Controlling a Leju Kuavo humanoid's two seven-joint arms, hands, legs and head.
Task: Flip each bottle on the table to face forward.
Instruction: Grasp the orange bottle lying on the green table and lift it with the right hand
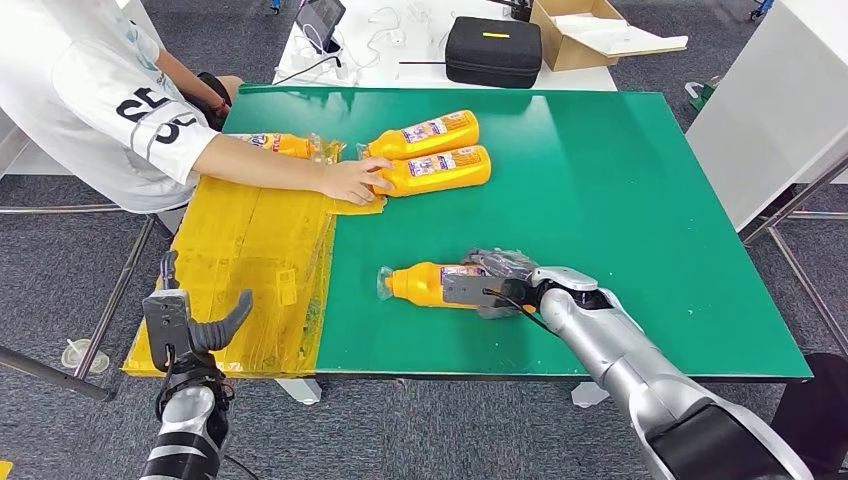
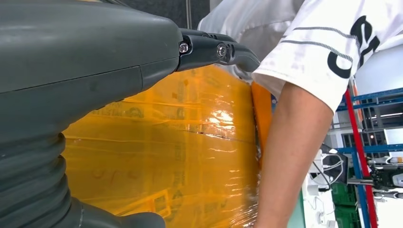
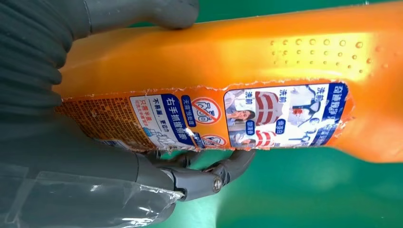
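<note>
Bottle axis: near bottle (image 1: pixel 425 284) lies crosswise, cap toward my left.
Right hand (image 1: pixel 497 283): clasping its base end.
Left hand (image 1: pixel 188 322): empty, fingers apart, off the table (image 1: pixel 620 180).

Three bottles (image 1: pixel 428 153) lie behind one near bottle (image 1: pixel 425 284) on the table (image 1: pixel 640 200).

Two silver arms are seen, each ended by a dark grey hand — the right hand (image 1: pixel 500 285) and the left hand (image 1: pixel 190 325) — with ribbed grey covers, small screws, a thin black cable.
</note>
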